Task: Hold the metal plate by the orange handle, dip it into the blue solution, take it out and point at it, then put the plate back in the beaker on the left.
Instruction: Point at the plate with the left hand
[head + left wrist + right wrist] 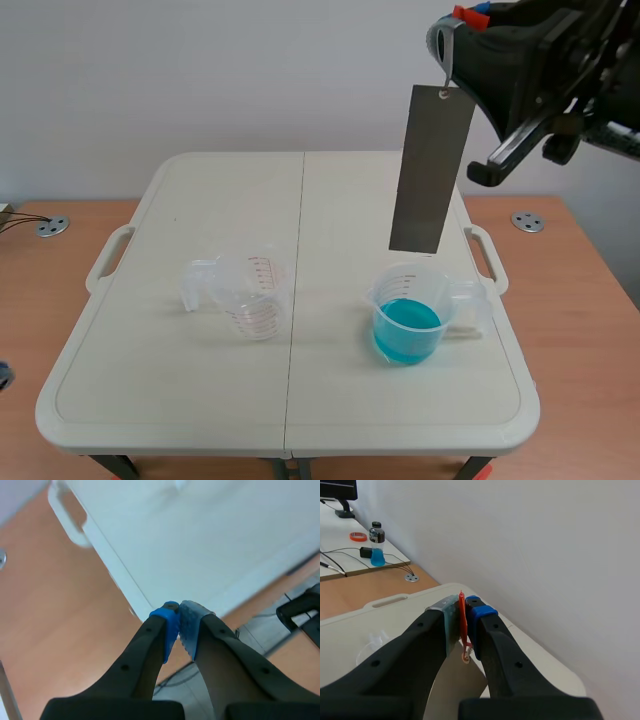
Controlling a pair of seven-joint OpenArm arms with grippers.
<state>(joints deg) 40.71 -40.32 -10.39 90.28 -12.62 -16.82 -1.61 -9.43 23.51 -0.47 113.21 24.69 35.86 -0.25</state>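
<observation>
A long grey metal plate (430, 170) hangs upright high over the table, its lower edge above the beaker of blue solution (408, 322) and apart from the liquid. My right gripper (455, 28) holds it from the top, shut on the thin orange handle (463, 622), which is pinched between the pads; the plate (462, 685) drops away beneath the fingers. The empty clear beaker (250, 295) with red markings stands on the left half of the table. My left gripper (179, 625) is shut on nothing, low beside the table's corner and outside the scene view.
Both beakers stand on a white folding table (290, 420) set on a wooden desk (40, 290). On a far desk ahead of the right gripper are a bottle of blue liquid (377, 545), an orange ring (357, 536) and cables.
</observation>
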